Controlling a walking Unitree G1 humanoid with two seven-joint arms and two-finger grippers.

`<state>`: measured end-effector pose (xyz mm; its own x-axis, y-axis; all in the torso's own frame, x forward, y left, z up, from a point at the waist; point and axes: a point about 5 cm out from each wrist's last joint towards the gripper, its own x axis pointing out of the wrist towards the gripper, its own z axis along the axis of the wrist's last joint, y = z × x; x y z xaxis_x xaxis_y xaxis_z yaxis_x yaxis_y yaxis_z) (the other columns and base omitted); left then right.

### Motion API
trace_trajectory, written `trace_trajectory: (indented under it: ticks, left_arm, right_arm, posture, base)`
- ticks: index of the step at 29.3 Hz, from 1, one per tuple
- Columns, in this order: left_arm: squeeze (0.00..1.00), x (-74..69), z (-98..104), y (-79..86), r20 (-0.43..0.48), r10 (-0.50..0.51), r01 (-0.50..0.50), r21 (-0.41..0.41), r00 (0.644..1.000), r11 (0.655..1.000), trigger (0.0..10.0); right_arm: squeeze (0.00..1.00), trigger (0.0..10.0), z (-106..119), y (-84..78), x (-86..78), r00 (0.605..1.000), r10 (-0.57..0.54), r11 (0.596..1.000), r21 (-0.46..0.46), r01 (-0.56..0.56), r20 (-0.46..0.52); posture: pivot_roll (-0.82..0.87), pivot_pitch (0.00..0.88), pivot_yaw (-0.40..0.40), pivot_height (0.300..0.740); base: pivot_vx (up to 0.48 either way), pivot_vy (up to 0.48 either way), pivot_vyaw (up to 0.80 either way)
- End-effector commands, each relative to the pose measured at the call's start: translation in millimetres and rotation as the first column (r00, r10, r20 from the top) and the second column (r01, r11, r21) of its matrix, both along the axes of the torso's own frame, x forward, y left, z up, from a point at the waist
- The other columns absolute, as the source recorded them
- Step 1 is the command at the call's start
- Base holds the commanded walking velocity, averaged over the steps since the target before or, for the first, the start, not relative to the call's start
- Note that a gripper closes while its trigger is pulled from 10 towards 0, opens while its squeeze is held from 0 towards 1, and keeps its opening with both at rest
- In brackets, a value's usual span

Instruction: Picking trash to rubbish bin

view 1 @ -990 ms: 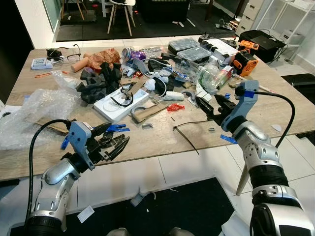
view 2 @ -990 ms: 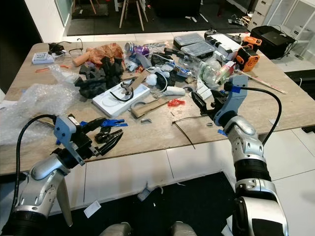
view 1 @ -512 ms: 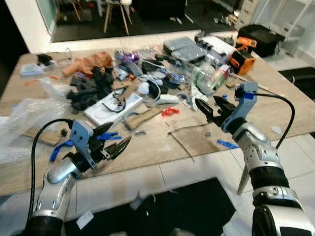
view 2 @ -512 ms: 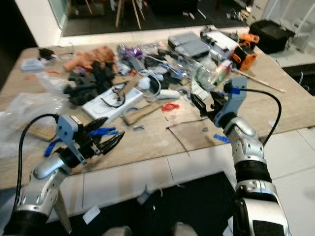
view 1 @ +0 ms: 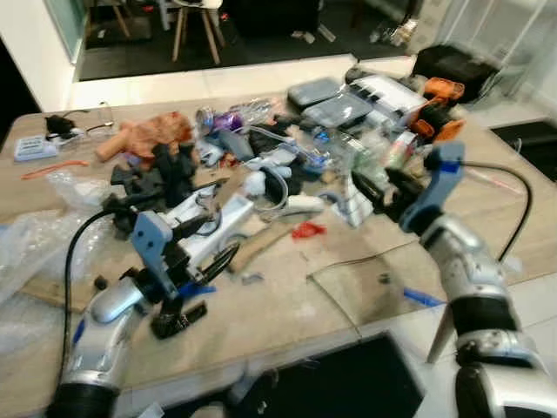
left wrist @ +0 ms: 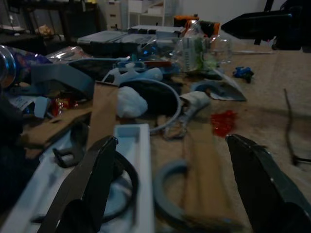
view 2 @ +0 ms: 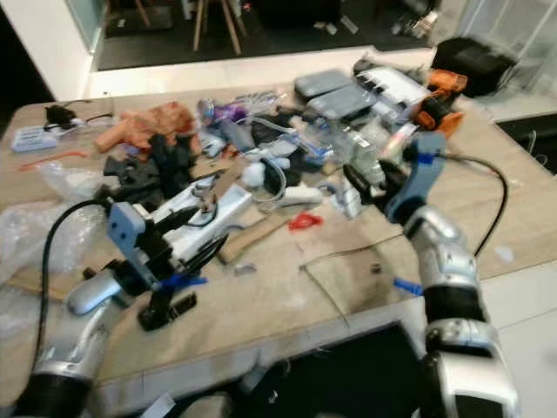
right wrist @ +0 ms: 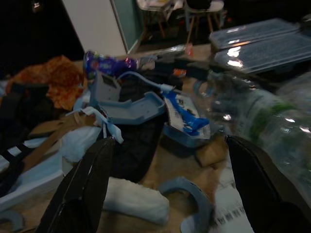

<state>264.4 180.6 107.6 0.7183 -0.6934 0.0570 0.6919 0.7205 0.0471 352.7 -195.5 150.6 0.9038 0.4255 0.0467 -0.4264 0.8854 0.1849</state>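
Note:
Trash lies scattered over a wooden table [view 1: 287,313]. My left gripper [view 1: 216,251] hangs open low over the table's near left, beside a white tray [view 1: 209,228] that holds a black ring. In the left wrist view its fingers [left wrist: 92,179] frame the tray's end [left wrist: 129,145], a cardboard strip [left wrist: 201,179] and a red scrap [left wrist: 224,121]. My right gripper [view 1: 372,185] is open with nothing in it, just short of a clear plastic bottle [view 1: 374,144]. In the right wrist view the bottle [right wrist: 262,116] lies close ahead, beside a blue-and-white wrapper [right wrist: 187,121].
Bubble wrap [view 1: 35,244] covers the near left. Black foam pieces [view 1: 161,174], an orange crumpled bag [view 1: 161,131] and a purple can [view 1: 218,117] lie further back. Clear cases [view 1: 335,96] and an orange tool [view 1: 435,91] stand far right. A black cable tie [view 1: 348,261] crosses the near middle.
The camera has come closer to the table. My left gripper has moved from the table's front edge in over the top, next to the white tray. The right gripper has edged toward the bottle.

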Motion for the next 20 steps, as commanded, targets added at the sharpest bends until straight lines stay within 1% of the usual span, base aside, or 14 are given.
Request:
trace_trajectory:
  ticks: [1,4,7,11,14,17,20]
  left_arm:
    - [0.00,-0.2,0.6,-2.4,-0.002,-0.013,0.013,0.008,1.000,1.000,10.0]
    - [0.00,0.4,-0.4,-2.3,-0.010,-0.002,0.003,0.010,1.000,1.000,10.0]
    - [0.00,2.2,-1.9,-1.0,-0.021,0.026,-0.025,0.012,0.999,1.000,10.0]
    - [0.00,2.2,-2.1,-0.6,-0.025,0.028,-0.027,0.005,0.999,1.000,10.0]
    - [0.00,2.2,-1.0,0.8,-0.019,0.029,-0.028,0.007,0.999,1.000,10.0]
    - [0.00,2.1,0.3,1.3,-0.013,0.026,-0.026,0.015,1.000,1.000,10.0]
    - [0.00,2.4,2.2,2.2,-0.007,0.026,-0.026,0.025,1.000,0.999,10.0]
  right_arm:
    - [0.00,10.0,-2.8,-9.4,-2.7,1.000,-0.026,1.000,-0.004,0.026,-0.012]
    - [0.00,10.0,-3.3,-8.7,-3.1,1.000,-0.024,1.000,-0.007,0.024,-0.015]
    - [0.00,10.0,-5.1,-8.9,-3.6,0.999,-0.024,1.000,-0.014,0.024,-0.022]
    - [0.00,10.0,-5.9,-8.9,-4.0,0.999,-0.023,1.000,-0.020,0.023,-0.027]
    - [0.00,10.0,-9.5,-9.1,-4.5,0.999,-0.013,0.998,-0.064,0.010,-0.049]
    - [0.00,10.0,-11.5,-10.6,-4.2,0.998,0.019,0.990,-0.137,-0.027,-0.063]
    - [0.00,10.0,-8.5,-10.7,-1.3,0.997,0.051,0.986,-0.158,-0.061,-0.065]
  posture:
    - [0.04,0.000,-0.039,0.740]
    - [0.04,0.000,-0.039,0.740]
    - [0.04,0.000,-0.039,0.740]
    - [0.04,0.000,-0.039,0.740]
    - [0.04,0.000,-0.037,0.740]
    - [0.04,0.000,-0.033,0.740]
    - [0.04,0.000,-0.031,0.740]
  base:
    - [0.356,0.000,0.00]
    - [0.342,0.000,0.00]
    - [0.000,0.000,0.00]
    - [0.000,0.000,0.00]
    - [0.000,0.000,0.00]
    - [0.000,0.000,0.00]
    - [0.000,0.000,0.00]
